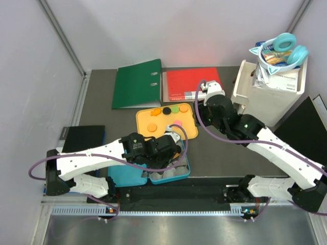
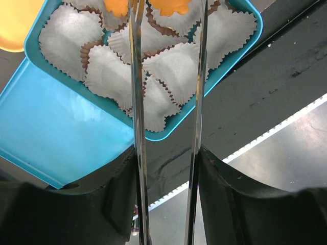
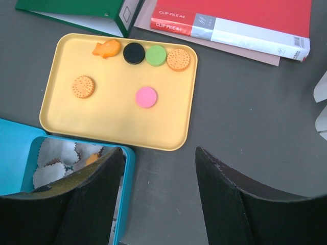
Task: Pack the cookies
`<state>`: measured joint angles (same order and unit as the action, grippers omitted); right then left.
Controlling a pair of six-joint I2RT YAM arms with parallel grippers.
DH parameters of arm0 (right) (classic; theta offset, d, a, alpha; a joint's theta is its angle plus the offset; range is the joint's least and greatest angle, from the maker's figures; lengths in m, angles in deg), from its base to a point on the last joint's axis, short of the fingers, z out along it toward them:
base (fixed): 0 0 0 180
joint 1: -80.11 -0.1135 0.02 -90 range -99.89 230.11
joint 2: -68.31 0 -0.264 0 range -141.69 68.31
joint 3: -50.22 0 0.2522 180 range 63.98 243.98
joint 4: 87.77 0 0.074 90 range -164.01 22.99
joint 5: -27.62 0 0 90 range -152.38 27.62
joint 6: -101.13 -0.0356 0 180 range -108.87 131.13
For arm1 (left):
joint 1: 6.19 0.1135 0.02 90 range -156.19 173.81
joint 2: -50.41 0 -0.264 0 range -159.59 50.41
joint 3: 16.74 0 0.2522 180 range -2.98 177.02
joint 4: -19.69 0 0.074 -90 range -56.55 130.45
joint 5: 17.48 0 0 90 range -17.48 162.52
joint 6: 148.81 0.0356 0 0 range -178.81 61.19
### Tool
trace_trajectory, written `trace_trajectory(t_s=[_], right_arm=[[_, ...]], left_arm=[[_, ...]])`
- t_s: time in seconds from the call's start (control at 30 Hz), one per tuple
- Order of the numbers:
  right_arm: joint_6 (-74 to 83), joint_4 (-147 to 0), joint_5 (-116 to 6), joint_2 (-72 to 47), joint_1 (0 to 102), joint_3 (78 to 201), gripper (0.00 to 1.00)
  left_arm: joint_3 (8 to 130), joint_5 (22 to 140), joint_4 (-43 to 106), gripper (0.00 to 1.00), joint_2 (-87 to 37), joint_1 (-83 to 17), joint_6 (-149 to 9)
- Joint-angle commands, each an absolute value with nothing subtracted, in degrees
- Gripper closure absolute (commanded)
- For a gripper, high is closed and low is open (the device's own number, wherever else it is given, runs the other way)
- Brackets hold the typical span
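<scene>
The cookies lie on a yellow tray [image 1: 191, 133]: two round orange ones [image 3: 83, 87] [image 3: 178, 59], a black one [image 3: 134, 53], a green one [image 3: 156, 55], a pink one [image 3: 146, 97] and an orange fish-shaped one [image 3: 107, 48]. A blue tin [image 2: 240, 56] in front of the tray holds white paper cups [image 2: 173, 66]; two orange cookies [image 2: 118, 6] sit in cups at its far side. My left gripper [image 2: 167, 153] holds metal tongs [image 2: 135, 102] and hangs over the tin [image 1: 168, 176]. My right gripper [image 3: 158, 153] is open and empty above the table, beside the tray's right side.
The tin's blue lid [image 2: 61, 138] lies left of the tin. A green binder [image 1: 137, 83] and a red file [image 1: 191, 84] lie behind the tray. A white bin [image 1: 271, 92] with headphones stands at the back right. A black notebook [image 1: 82, 137] lies at the left.
</scene>
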<state>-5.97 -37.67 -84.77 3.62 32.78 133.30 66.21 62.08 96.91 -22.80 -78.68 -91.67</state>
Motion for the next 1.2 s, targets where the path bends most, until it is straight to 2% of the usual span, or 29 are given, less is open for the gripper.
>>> trace_trajectory(t_s=[0.0, 0.2, 0.3, 0.33, 0.47, 0.7, 0.93, 1.17], right_arm=[[-5.13, -40.17, -84.44, 3.27, 33.44, 135.26, 0.41], [-4.95, -40.34, -84.26, 2.91, 33.53, 135.44, 0.41], [-4.95, -40.17, -84.44, 3.0, 33.53, 135.61, 0.41], [-4.86, -40.17, -84.44, 3.09, 33.53, 135.61, 0.41], [-4.69, -40.17, -84.7, 3.35, 33.53, 135.79, 0.41], [-5.39, -39.82, -84.7, 4.93, 33.62, 134.39, 0.41], [-6.79, -38.67, -84.79, 8.1, 33.7, 131.57, 0.4], [-7.67, -37.71, -84.96, 9.94, 33.7, 129.99, 0.4]], left_arm=[[67.86, 61.71, 95.33, 0.48, -20.34, -78.96, -91.51], [68.91, 60.22, 95.76, 0.47, -20.34, -78.96, -91.51], [72.24, 54.26, 97.26, 0.47, -19.29, -78.96, -91.07], [73.3, 49.1, 97.61, 0.47, -18.94, -78.96, -91.24], [78.84, 43.34, 98.4, 0.41, -19.71, -75.55, -87.47], [77.37, 47.28, 89.81, 0.41, -29.64, -60.96, -80.08], [76.56, 50.54, 79.7, 0.42, -42.38, -53.66, -81.04], [76.66, 47.91, 82.48, 0.41, -44.6, -48.47, -82.63]])
